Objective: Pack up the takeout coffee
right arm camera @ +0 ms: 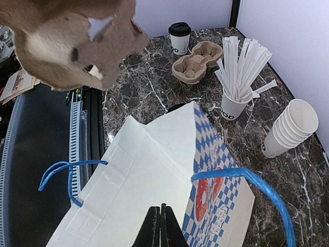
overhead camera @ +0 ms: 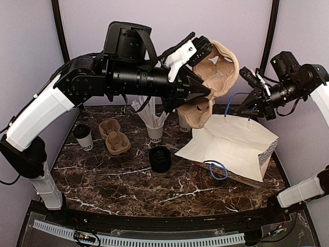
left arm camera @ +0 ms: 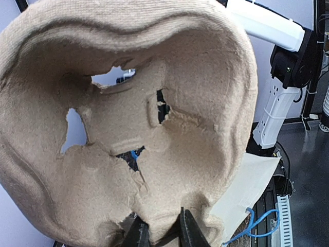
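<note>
On the marble worktop [overhead camera: 128, 180] we see the white paper bag [overhead camera: 231, 146] at the right. Our left claw [left arm camera: 162, 226] is clamped on a brown pulp cup carrier [overhead camera: 216, 77] held above the bag. Our right claw [right arm camera: 161, 216] is pressed together at the bag's edge. The lidded coffee cup [overhead camera: 83, 136] stands far left, beside a second carrier [overhead camera: 114, 136].

Rough matt pulp carrier [left arm camera: 205, 77]; smooth matt paper bag [right arm camera: 139, 180]; glossy marble table [overhead camera: 128, 180]; paper cup [overhead camera: 86, 143], plastic lid [overhead camera: 81, 130].

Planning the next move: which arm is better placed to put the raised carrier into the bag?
Left. The left fingers grip the pulp carrier close above the paper bag; the right fingers are shut at its rim, seemingly steadying it.
</note>
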You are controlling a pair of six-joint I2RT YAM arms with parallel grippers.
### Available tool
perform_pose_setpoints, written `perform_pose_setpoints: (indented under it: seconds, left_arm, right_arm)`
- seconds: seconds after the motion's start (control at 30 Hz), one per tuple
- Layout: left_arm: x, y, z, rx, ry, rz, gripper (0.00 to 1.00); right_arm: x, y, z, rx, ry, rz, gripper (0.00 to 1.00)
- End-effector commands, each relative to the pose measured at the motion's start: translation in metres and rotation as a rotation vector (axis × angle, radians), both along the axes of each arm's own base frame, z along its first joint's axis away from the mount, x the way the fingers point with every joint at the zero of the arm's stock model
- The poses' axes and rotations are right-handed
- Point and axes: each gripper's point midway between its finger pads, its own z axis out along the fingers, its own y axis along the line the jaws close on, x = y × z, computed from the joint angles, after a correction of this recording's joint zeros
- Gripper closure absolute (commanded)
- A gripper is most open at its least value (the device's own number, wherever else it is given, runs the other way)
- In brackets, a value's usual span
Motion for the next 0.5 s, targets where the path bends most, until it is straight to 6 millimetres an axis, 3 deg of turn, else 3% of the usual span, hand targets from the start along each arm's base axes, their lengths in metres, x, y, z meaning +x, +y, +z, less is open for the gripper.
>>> perform_pose_setpoints:
  seconds: [0.0,0.1,0.47]
  left_arm:
    - [0.002,0.017,0.008,-0.005,-0.014,0.039,0.81]
    - [0.006,0.021,0.010,-0.006,-0.024,0.066,0.81]
    - [0.015,0.035,0.012,0.004,-0.068,0.136,0.82]
  right_arm:
    - [-0.017,0.005,0.029,0.088,-0.031,0.039,1.00]
    - [-0.023,0.008,0.038,0.123,-0.031,0.062,1.00]
    - [-0.035,0.028,0.030,0.154,0.063,0.165,1.00]
